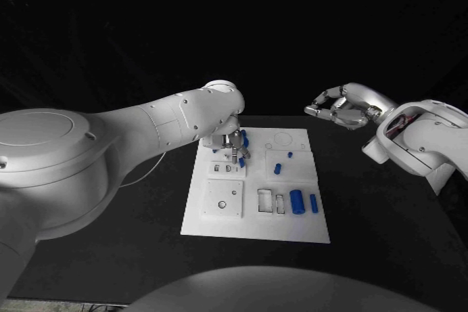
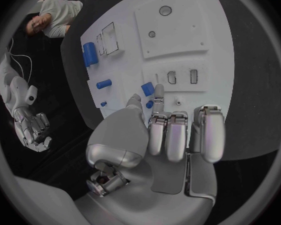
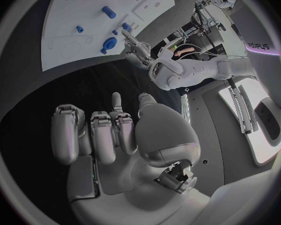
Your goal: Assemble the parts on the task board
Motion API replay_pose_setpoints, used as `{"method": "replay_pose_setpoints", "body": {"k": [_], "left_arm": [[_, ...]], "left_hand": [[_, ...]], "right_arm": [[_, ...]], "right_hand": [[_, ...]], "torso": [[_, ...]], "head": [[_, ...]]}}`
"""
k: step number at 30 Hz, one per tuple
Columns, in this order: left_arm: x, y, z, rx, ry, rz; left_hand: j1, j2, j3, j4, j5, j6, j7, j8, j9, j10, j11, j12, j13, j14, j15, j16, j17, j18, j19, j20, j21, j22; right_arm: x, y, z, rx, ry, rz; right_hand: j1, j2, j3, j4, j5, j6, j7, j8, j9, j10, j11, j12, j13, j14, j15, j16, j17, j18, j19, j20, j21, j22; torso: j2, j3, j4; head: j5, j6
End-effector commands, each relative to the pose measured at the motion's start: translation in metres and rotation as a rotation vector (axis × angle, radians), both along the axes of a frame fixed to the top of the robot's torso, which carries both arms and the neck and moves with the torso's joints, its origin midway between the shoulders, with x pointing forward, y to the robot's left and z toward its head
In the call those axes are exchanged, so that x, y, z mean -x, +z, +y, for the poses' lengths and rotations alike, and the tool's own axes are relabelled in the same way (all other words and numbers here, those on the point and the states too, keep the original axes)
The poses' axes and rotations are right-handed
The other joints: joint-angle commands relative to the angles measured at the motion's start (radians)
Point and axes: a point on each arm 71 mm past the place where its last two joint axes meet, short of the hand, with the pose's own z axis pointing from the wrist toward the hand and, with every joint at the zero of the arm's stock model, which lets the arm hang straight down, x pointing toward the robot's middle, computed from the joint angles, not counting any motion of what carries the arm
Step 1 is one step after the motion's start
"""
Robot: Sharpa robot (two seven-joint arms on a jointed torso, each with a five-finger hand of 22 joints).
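**L hand on a part at board's far-left, R hand parked**

You've got the left hand (image 1: pixel 232 144) down over the task board (image 1: pixel 226 224) at approx 11 o'clock from board centre. Left wrist view: thumb and a finger tip (image 2: pixel 158 92) close on a small blue part (image 2: pixel 147 89), other fingers curled back. Reads as a pinch, prob to seat it in the slots (image 2: pixel 182 77) just beside it; actual contact hard to confirm.

Right hand (image 1: pixel 340 107) hovers off the board at approx 1 o'clock, over black table (image 1: pixel 390 217), fingers loosely curled, holding nothing. Likely parked to keep clear.

Other bits on the board:
- large blue cylinder (image 1: pixel 295 202) + slimmer blue piece (image 1: pixel 314 204) at 4 o'clock, beside open rectangular pockets (image 1: pixel 265 200)
- small blue peg (image 1: pixel 278 168) near centre, tiny one (image 1: pixel 291 153) just beyond
- square plate w/ hole (image 1: pixel 224 199) at 8 o'clock

Obstruction: your left forearm (image 1: pixel 166 126) hides the far-left corner in head view, so use the wrist cam.
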Motion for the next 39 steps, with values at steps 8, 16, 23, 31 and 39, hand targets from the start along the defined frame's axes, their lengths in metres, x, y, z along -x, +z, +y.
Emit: {"method": "replay_pose_setpoints", "body": {"k": [8,16,23,31,39], "left_arm": [[0.0005,-0.0003,-0.0028,-0.009,-0.004,0.009],[0.0004,-0.0016,-0.0017,-0.004,0.003,0.013],[0.0007,-0.0027,-0.002,-0.003,0.003,0.018],[0.0019,-0.0059,-0.0023,0.007,0.009,0.024],[0.0025,-0.0069,-0.0036,0.026,0.018,0.024]], "left_hand": [[0.014,-0.001,0.012,-0.003,0.008,-0.001,-0.01,-0.005,0.007,0.105,-0.008,-0.006,0.261,0.103,-0.009,0.002,0.263,0.005,-0.007,-0.007,-0.008,0.123],[0.016,-0.002,0.018,-0.004,0.011,-0.002,-0.01,-0.006,0.011,0.105,-0.008,-0.006,0.261,0.103,-0.009,0.002,0.263,0.006,-0.008,-0.008,-0.009,0.122],[0.024,-0.004,0.031,-0.01,0.02,-0.005,-0.011,-0.009,0.019,0.105,-0.008,-0.006,0.261,0.103,-0.009,0.002,0.263,0.006,-0.011,-0.008,-0.012,0.118],[0.029,-0.006,0.041,-0.013,0.028,-0.005,-0.011,-0.011,0.024,0.105,-0.009,-0.006,0.261,0.103,-0.01,0.002,0.263,0.006,-0.011,-0.009,-0.013,0.118],[0.037,-0.012,0.064,-0.02,0.05,0.002,-0.016,-0.007,0.042,0.105,-0.012,-0.006,0.261,0.103,-0.012,0.002,0.263,0.006,-0.011,-0.011,-0.014,0.12]], "right_arm": [[0.0015,-0.0012,0.0017,0.01,0.019,0.006],[0.0018,-0.0014,0.0017,0.011,0.021,0.005],[0.0023,-0.0015,0.0019,0.01,0.024,0.006],[0.0025,-0.0017,0.0032,0.01,0.027,0.009],[0.0026,-0.002,0.0026,0.013,0.026,0.013]], "right_hand": [[0.019,0.003,-0.006,0.0,0.007,-0.002,-0.004,0.009,0.003,0.104,0.007,0.004,0.263,0.103,0.007,0.003,0.263,-0.006,-0.007,0.0,-0.004,0.202],[0.022,0.003,-0.006,0.0,0.007,0.001,-0.004,0.011,0.004,0.104,0.007,0.004,0.263,0.103,0.006,0.003,0.263,-0.006,-0.007,-0.001,-0.005,0.201],[0.02,0.007,-0.009,0.004,0.005,0.006,-0.005,0.014,0.005,0.104,0.007,0.004,0.263,0.103,0.006,0.003,0.263,-0.006,-0.009,-0.001,-0.006,0.201],[0.02,0.008,-0.009,0.004,0.005,0.008,-0.005,0.015,0.006,0.104,0.007,0.004,0.263,0.103,0.006,0.003,0.263,-0.005,-0.01,-0.001,-0.008,0.2],[0.021,0.009,-0.01,0.003,0.004,0.012,-0.006,0.018,0.007,0.104,0.007,0.004,0.263,0.103,0.006,0.003,0.263,-0.004,-0.015,-0.001,-0.012,0.198]], "torso": [[0.0,0.0006,-0.0004],[0.0,0.0001,-0.0002],[0.0,0.0006,-0.0002],[-0.001,-0.0001,-0.0006],[-0.001,0.0004,-0.0001]], "head": [[0.004,0.0],[-0.002,0.0],[-0.002,0.0],[-0.002,0.0],[0.0,0.0]]}}
